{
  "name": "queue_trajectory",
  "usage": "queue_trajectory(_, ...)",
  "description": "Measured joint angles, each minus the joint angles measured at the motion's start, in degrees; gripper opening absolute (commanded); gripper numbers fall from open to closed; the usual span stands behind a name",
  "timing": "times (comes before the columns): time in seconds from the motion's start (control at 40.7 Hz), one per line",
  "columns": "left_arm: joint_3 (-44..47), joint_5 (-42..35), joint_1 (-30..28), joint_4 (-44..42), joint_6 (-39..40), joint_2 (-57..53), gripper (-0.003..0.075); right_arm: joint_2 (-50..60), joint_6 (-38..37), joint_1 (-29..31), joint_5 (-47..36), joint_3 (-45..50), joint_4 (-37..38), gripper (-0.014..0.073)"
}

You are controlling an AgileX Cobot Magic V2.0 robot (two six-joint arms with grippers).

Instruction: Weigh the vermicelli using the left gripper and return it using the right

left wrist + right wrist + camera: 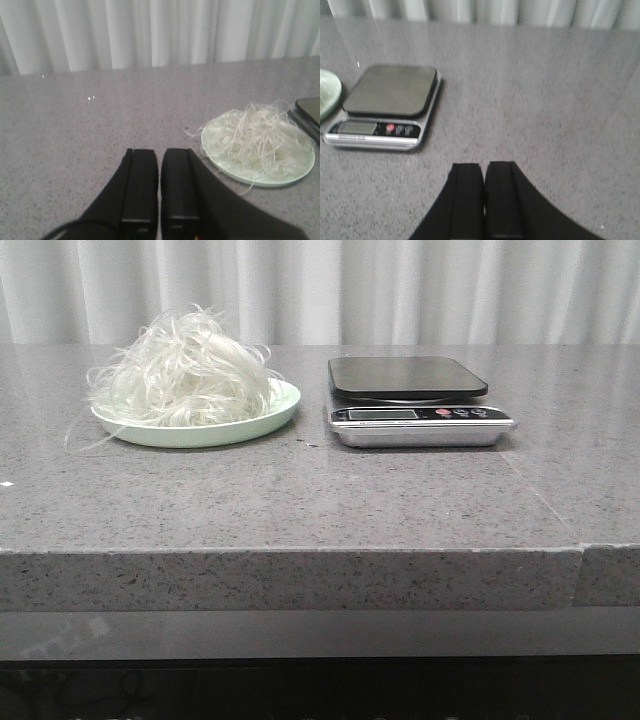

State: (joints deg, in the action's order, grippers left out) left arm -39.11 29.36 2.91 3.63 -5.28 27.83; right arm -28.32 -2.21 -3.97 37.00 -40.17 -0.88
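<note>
Whitish vermicelli (185, 370), one bundle on one plate (255, 424), one scale (415, 400), left hand (160, 187) and right hand (485, 200) closed, empty.

Speckled stone table (300, 500), glossy plate (270, 415), seemingly metal-bodied scale (420, 430).

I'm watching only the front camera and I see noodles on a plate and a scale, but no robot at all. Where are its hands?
Observer: Both are off your screen. The left gripper hangs over bare counter beside the plate, fingers together.
Operator: And the other one?
Observer: The right gripper is also closed, with the scale ahead of it on the plate's side.
Operator: Is either holding any vermicelli?
Observer: No. The vermicelli is all on the plate; a few strands trail over its rim.
</note>
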Motion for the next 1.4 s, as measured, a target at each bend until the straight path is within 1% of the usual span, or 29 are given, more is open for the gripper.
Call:
queue_trajectory(0.197,0.0,3.1,0.0,0.0,0.0,3.1,0.0145,-4.8,0.0,0.0,0.5,0.6,0.0,0.016)
queue_trajectory(0.344,0.0,3.2,0.0,0.0,0.0,4.2,0.0145,-6.4,0.0,0.0,0.6,0.9,0.0,0.0162)
queue_trajectory(0.418,0.0,3.1,0.0,0.0,0.0,4.6,0.0146,-6.7,0.0,0.0,0.6,1.1,0.0,0.019)
queue_trajectory(0.467,0.0,3.1,0.0,0.0,0.0,5.0,0.0153,-6.7,0.0,0.0,0.7,1.1,0.0,0.0235)
queue_trajectory(0.491,0.0,3.1,0.0,0.0,0.0,5.1,0.0161,-6.7,0.0,0.0,0.7,1.1,0.0,0.0271)
queue_trajectory(0.565,0.0,3.1,0.0,0.0,0.0,5.6,0.0227,-6.7,0.0,0.0,0.7,1.1,0.0,0.0376)
queue_trajectory(0.614,0.0,3.1,0.0,0.0,0.0,6.1,0.0307,-6.7,0.0,0.0,0.8,1.1,0.0,0.0444)
queue_trajectory(0.639,0.0,3.1,0.0,0.0,0.0,6.2,0.036,-6.7,0.0,0.0,0.8,1.1,0.0,0.0468)
queue_trajectory(0.713,0.0,3.1,0.0,0.0,0.0,6.7,0.0482,-6.7,0.0,0.0,0.8,1.1,0.0,0.0512)
queue_trajectory(0.786,0.0,3.1,0.0,0.0,0.0,7.1,0.0541,-6.7,0.0,0.0,0.9,1.1,0.0,0.0514)
queue_trajectory(0.958,0.0,2.0,0.0,0.0,0.0,7.3,0.0545,-6.7,0.0,0.0,0.9,1.1,0.0,0.0514)
queue_trajectory(1.057,0.0,0.3,1.3,0.0,0.0,8.2,0.0545,-6.7,0.0,0.0,0.9,1.1,0.0,0.0514)
queue_trajectory(1.229,-0.6,-2.7,7.1,0.0,0.0,13.8,0.0546,-6.7,0.0,0.0,0.9,1.1,0.0,0.0514)
queue_trajectory(1.4,-4.4,-4.8,13.9,0.0,0.0,23.4,0.0549,-6.7,0.0,0.0,0.9,1.1,0.0,0.0514)
